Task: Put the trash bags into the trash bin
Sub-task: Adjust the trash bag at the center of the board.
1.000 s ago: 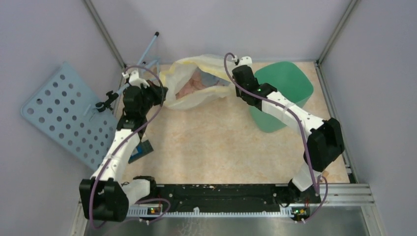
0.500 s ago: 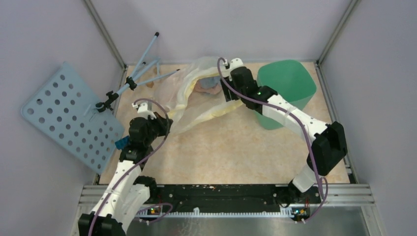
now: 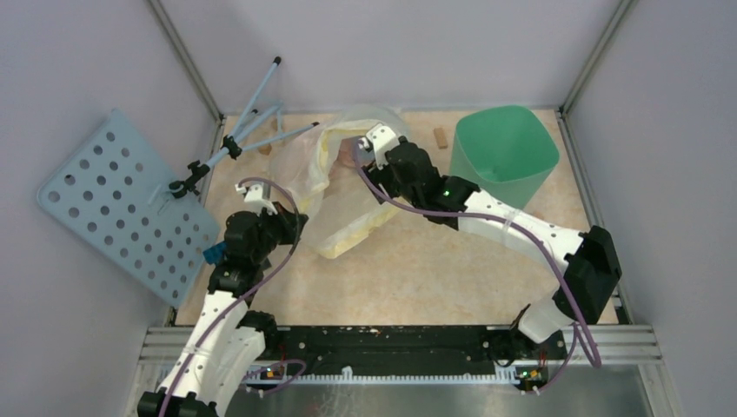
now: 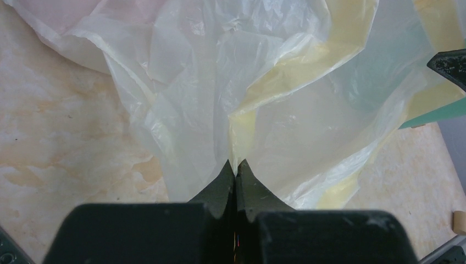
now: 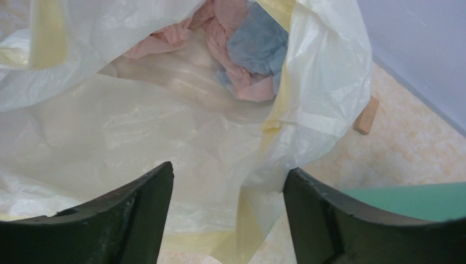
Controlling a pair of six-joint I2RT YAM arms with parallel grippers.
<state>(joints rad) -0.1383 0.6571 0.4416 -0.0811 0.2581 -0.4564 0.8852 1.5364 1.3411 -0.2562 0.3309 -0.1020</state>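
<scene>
A whitish bag (image 3: 335, 204) with a yellow rim lies spread at the back middle of the table. Inside its mouth a crumpled pale-blue trash bag (image 5: 258, 44) lies among pink crumpled plastic. My left gripper (image 3: 294, 222) (image 4: 236, 162) is shut on a fold of the whitish bag's near-left edge. My right gripper (image 3: 369, 146) (image 5: 228, 171) hovers open over the bag's mouth; a yellow-rimmed fold lies between its jaws without being pinched. The mint-green trash bin (image 3: 504, 155) (image 5: 406, 198) stands upright at the back right, to the right of the right gripper.
A pale-blue perforated board (image 3: 113, 208) leans against the left wall. A thin black-tipped stand (image 3: 236, 139) pokes over the back left corner. A small wooden block (image 3: 441, 137) (image 5: 366, 115) lies between bag and bin. Enclosure walls close in the back and sides.
My right gripper has opened, let go of the bag's rim and moved left over the bag's mouth. My left gripper has dragged its fold of the bag toward the near side.
</scene>
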